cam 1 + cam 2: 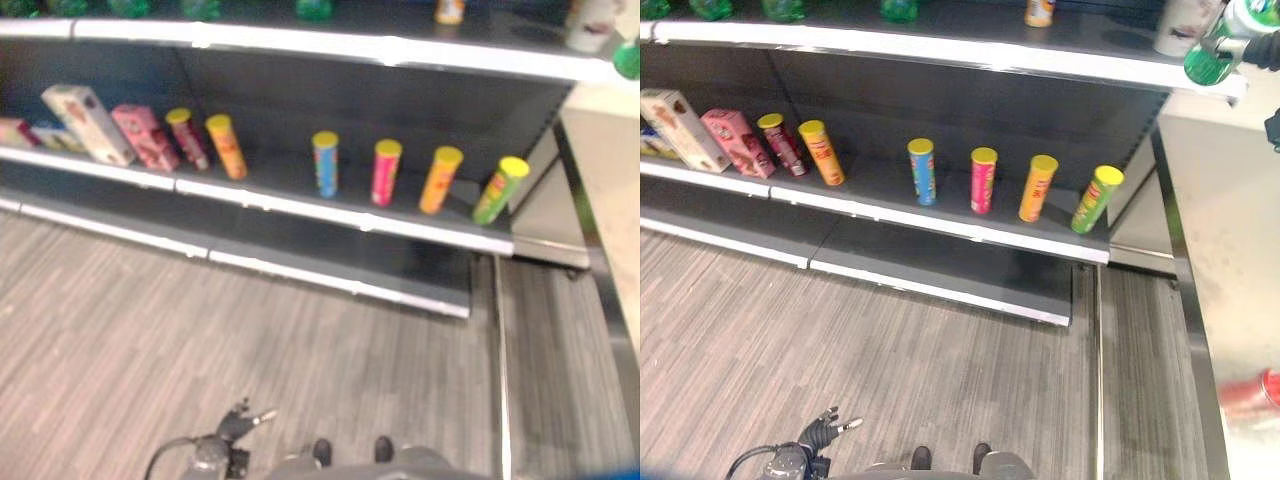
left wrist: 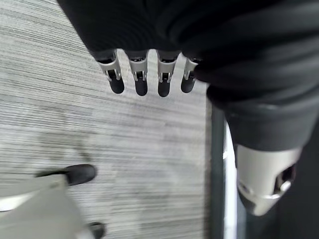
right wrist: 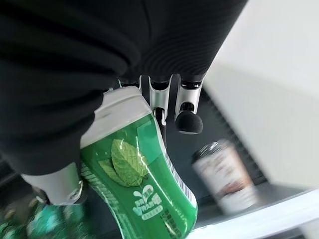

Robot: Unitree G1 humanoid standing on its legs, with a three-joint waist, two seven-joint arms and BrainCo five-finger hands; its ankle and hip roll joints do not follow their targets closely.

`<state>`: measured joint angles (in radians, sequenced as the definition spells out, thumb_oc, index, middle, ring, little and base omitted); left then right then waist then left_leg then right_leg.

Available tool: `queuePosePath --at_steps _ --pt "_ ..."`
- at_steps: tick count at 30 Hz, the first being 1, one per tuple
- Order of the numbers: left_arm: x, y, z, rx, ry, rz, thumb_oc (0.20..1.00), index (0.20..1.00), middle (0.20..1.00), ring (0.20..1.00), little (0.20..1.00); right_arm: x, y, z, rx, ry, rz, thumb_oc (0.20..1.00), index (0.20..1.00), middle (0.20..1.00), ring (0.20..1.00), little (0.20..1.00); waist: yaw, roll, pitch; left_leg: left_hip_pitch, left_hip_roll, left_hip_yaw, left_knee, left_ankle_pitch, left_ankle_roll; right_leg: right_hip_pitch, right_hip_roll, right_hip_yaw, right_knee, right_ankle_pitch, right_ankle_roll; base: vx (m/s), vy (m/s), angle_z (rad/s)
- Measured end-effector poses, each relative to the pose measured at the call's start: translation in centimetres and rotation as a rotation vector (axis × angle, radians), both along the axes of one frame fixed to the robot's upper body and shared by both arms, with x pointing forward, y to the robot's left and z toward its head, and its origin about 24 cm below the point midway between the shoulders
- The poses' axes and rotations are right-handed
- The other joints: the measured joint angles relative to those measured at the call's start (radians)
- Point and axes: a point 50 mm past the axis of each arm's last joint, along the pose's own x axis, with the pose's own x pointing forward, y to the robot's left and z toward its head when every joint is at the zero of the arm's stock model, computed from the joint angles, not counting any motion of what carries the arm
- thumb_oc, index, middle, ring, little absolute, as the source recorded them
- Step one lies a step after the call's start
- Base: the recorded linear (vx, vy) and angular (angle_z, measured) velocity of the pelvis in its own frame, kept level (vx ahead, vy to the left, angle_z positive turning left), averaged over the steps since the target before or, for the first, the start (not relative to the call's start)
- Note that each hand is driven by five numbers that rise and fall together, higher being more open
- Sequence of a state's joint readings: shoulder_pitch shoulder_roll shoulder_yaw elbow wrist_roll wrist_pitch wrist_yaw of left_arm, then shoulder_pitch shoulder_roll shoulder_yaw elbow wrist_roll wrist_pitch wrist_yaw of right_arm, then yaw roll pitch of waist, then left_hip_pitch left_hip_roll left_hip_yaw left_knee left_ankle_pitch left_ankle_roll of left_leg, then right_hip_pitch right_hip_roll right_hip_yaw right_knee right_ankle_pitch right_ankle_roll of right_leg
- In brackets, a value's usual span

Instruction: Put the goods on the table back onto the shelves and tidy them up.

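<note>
While my right hand [image 3: 149,94] is up at the far right end of the top shelf [image 1: 940,50], its fingers [image 3: 187,117] and thumb are clenched round a green bottle [image 3: 137,184] with a white cap and a leaf on its label. From the head view, that bottle [image 1: 1208,62] sits level with the shelf's front edge, right at its end. Just beside it on the top shelf I see a white-and-dark cup [image 3: 224,177], standing upright. Further left along the same shelf there is an orange bottle [image 1: 1040,10], then a row of green bottles [image 1: 785,8] near the front edge.

On the middle shelf [image 1: 940,222] four tubes with yellow lids stand apart from one another: blue [image 1: 923,172], pink [image 1: 983,180], orange [image 1: 1038,188] and green [image 1: 1096,199], each on its own. To their left are two more tubes, red [image 1: 783,144] and orange [image 1: 821,152], close together, then a pink box [image 1: 735,142] and a white box [image 1: 678,128].

My left hand [image 1: 825,430] hangs low over the grey floor [image 1: 790,330], holding nothing; in its wrist view the fingers [image 2: 141,79] are straight and released.

On the bench [image 1: 1230,280] at my right, a red thing [image 1: 1252,392] lies near the front edge; I cannot tell what it is.
</note>
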<state>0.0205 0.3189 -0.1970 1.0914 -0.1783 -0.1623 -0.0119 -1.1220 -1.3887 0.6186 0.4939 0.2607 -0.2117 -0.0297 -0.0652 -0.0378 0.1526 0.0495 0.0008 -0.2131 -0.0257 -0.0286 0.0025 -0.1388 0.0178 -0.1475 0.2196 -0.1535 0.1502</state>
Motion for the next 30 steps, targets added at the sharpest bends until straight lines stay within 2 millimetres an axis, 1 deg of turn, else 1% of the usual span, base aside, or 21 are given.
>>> queuePosePath --at_steps 1,3,4,5,6,7,8,10,11,13,15,18,19,20,21,23,24,25,27,29,30 --pt "-0.3 0.4 -0.1 0.009 0.018 0.005 1.000 1.000 1.000 1.000 1.000 0.3 1.0 0.5 -0.001 -0.018 0.039 0.200 0.200 0.200 0.200 0.200 -0.003 -0.025 -0.005 0.005 -0.006 -0.021 -0.003 0.003 -0.011 0.001 -0.004 -0.009 -0.032 0.080 -0.040 0.35 -0.122 0.38" --pt "-0.5 0.1 -0.2 0.003 0.025 0.006 1.000 1.000 1.000 1.000 1.000 0.5 1.3 0.7 -0.008 -0.020 0.048 0.200 0.200 0.200 0.200 0.200 0.007 -0.023 -0.010 0.020 0.016 -0.036 -0.005 -0.026 -0.040 0.049 0.015 -0.032 -0.058 0.069 -0.067 0.34 -0.074 0.42" --pt "-1.0 0.2 -0.3 0.003 0.034 0.013 1.000 1.000 1.000 1.000 1.000 0.8 1.6 0.6 -0.018 -0.001 0.053 0.200 0.200 0.200 0.200 0.200 0.021 -0.027 -0.024 0.031 0.027 -0.022 0.012 -0.032 -0.061 0.077 0.023 -0.053 -0.086 0.070 -0.114 0.30 -0.034 0.34" --pt "-1.1 0.2 -0.4 0.003 0.038 0.016 1.000 1.000 1.000 1.000 1.000 0.9 1.8 0.7 -0.023 -0.001 0.058 0.200 0.200 0.200 0.200 0.200 0.021 -0.027 -0.025 0.028 0.029 -0.019 0.030 -0.033 -0.067 0.085 0.022 -0.061 -0.093 0.085 -0.138 0.35 -0.029 0.28" --pt "-1.8 0.3 -0.6 0.003 0.059 0.023 1.000 1.000 1.000 1.000 1.000 1.4 2.6 1.0 -0.023 -0.002 0.079 0.200 0.200 0.200 0.200 0.200 0.033 -0.037 -0.025 -0.009 0.000 0.013 0.132 -0.034 -0.100 0.111 0.018 -0.056 -0.115 0.068 -0.150 0.23 -0.034 0.14" --pt "-1.6 0.2 -0.5 0.001 0.052 0.025 1.000 1.000 1.000 1.000 1.000 1.8 2.9 0.9 -0.023 0.009 0.081 0.200 0.200 0.200 0.200 0.200 0.040 -0.048 -0.028 -0.039 -0.007 0.042 0.206 -0.038 -0.136 0.121 0.006 -0.053 -0.130 0.088 -0.170 0.32 -0.058 -0.01" --pt "-1.9 0.1 -0.6 -0.004 0.051 0.034 1.000 1.000 1.000 1.000 1.000 2.2 3.5 1.0 -0.025 0.011 0.092 0.200 0.200 0.200 0.200 0.200 0.060 -0.050 -0.028 -0.074 -0.025 0.062 0.313 -0.042 -0.160 0.149 0.004 -0.037 -0.155 0.078 -0.159 0.21 -0.050 -0.32" --pt "-3.0 0.2 -0.9 0.000 0.080 0.051 1.000 1.000 1.000 1.000 1.000 3.3 4.6 0.4 -0.026 0.039 0.110 0.200 0.200 0.200 0.200 0.200 0.100 -0.055 -0.029 -0.168 -0.023 0.116 0.537 -0.028 -0.207 0.199 0.000 -0.012 -0.188 0.109 -0.198 0.25 -0.037 -0.42" --pt "-3.1 0.2 -0.9 0.000 0.083 0.054 1.000 1.000 1.000 1.000 1.000 3.5 4.8 0.3 -0.031 0.045 0.111 0.200 0.200 0.200 0.200 0.200 0.100 -0.056 -0.029 -0.172 -0.017 0.131 0.555 -0.030 -0.203 0.200 0.000 -0.008 -0.194 0.111 -0.202 0.31 0.001 -0.42" --pt "-3.9 0.2 -1.0 -0.009 0.089 0.072 1.000 1.000 1.000 1.000 1.000 4.4 5.4 0.0 -0.077 0.082 0.093 0.200 0.200 0.200 0.200 0.200 0.121 -0.060 -0.028 -0.196 0.045 0.196 0.506 -0.050 -0.177 0.231 0.013 0.034 -0.227 0.114 -0.214 0.29 0.062 -0.44" --pt "-3.7 0.2 -0.9 -0.011 0.084 0.071 1.000 1.000 1.000 1.000 1.000 4.6 4.8 0.0 -0.065 0.080 0.047 0.200 0.200 0.200 0.200 0.200 0.137 -0.066 -0.030 -0.186 0.085 0.234 0.258 -0.021 -0.176 0.244 0.020 0.055 -0.281 0.143 -0.228 0.33 0.133 -0.31" --pt "-3.6 0.3 -0.9 -0.001 0.083 0.072 1.000 1.000 1.000 1.000 1.000 5.5 4.0 -1.0 -0.047 0.110 -0.020 0.200 0.200 0.200 0.200 0.200 0.166 -0.047 -0.033 -0.209 0.107 0.168 -0.012 0.091 -0.185 0.268 0.034 0.113 -0.309 0.132 -0.203 0.36 0.136 -0.38" --pt "-3.9 0.4 -1.0 0.001 0.092 0.076 1.000 1.000 1.000 1.000 1.000 5.7 4.2 -1.1 -0.060 0.113 -0.020 0.200 0.200 0.200 0.200 0.200 0.178 -0.035 -0.034 -0.220 0.103 0.129 -0.057 0.116 -0.193 0.278 0.036 0.123 -0.309 0.127 -0.197 0.25 0.120 -0.60" --pt "-4.1 0.4 -1.1 0.005 0.101 0.077 1.000 1.000 1.000 1.000 1.000 5.8 4.2 -1.1 -0.063 0.111 -0.024 0.200 0.200 0.200 0.200 0.200 0.182 -0.024 -0.036 -0.225 0.095 0.102 -0.063 0.131 -0.189 0.289 0.041 0.143 -0.309 0.111 -0.171 0.37 0.212 -0.70" --pt "-4.9 0.5 -1.2 0.012 0.125 0.087 1.000 1.000 1.000 1.000 1.000 6.3 4.7 -1.5 -0.055 0.117 -0.020 0.200 0.200 0.200 0.200 0.200 0.191 -0.005 -0.043 -0.224 0.098 0.067 -0.067 0.145 -0.172 0.309 0.043 0.170 -0.309 0.113 -0.176 0.21 0.193 -0.86" --pt "-5.7 0.2 -1.5 0.009 0.150 0.088 1.000 1.000 1.000 1.000 1.000 6.5 5.2 -1.5 -0.074 0.115 -0.015 0.200 0.200 0.200 0.200 0.200 0.201 0.043 -0.067 -0.222 0.092 0.069 -0.034 0.173 -0.143 0.335 0.051 0.203 -0.309 0.085 -0.158 0.28 0.305 -0.81" --pt "-5.8 0.1 -1.5 0.005 0.151 0.082 1.000 1.000 1.000 1.000 1.000 6.5 5.3 -1.4 -0.068 0.108 -0.014 0.200 0.200 0.200 0.200 0.200 0.196 0.065 -0.081 -0.221 0.091 0.069 -0.030 0.227 -0.104 0.340 0.051 0.218 -0.309 0.071 -0.147 0.23 0.290 -0.41" --pt "-5.5 0.3 -1.4 0.016 0.144 0.076 1.000 1.000 1.000 1.000 1.000 6.8 5.5 -1.8 -0.050 0.110 -0.003 0.200 0.200 0.200 0.200 0.200 0.179 0.046 -0.083 -0.208 0.066 0.093 -0.032 0.236 -0.078 0.339 0.020 0.226 -0.303 0.059 -0.129 0.21 0.291 -0.44" --pt "-4.3 0.5 -1.1 0.025 0.119 0.062 1.000 1.000 1.000 1.000 1.000 7.1 6.8 -1.5 -0.034 0.095 0.031 0.200 0.200 0.200 0.200 0.200 0.183 0.030 -0.087 -0.188 0.029 0.153 -0.052 0.225 -0.041 0.321 -0.040 0.236 -0.269 0.036 -0.078 0.14 0.235 -0.54" --pt "-3.2 0.6 -0.8 0.034 0.081 0.055 1.000 1.000 1.000 1.000 1.000 7.4 7.7 -1.4 -0.026 0.093 0.057 0.200 0.200 0.200 0.200 0.200 0.186 0.028 -0.088 -0.175 0.010 0.179 -0.062 0.224 -0.030 0.304 -0.070 0.236 -0.241 0.019 -0.030 0.06 0.129 -0.43" --pt "-1.5 0.9 -0.1 0.047 0.013 0.043 1.000 1.000 1.000 1.000 1.000 7.8 9.1 -1.7 -0.020 0.099 0.098 0.200 0.200 0.200 0.200 0.200 0.183 0.024 -0.090 -0.166 -0.013 0.201 -0.062 0.197 -0.023 0.279 -0.098 0.243 -0.197 0.007 0.014 0.09 0.130 -0.32"
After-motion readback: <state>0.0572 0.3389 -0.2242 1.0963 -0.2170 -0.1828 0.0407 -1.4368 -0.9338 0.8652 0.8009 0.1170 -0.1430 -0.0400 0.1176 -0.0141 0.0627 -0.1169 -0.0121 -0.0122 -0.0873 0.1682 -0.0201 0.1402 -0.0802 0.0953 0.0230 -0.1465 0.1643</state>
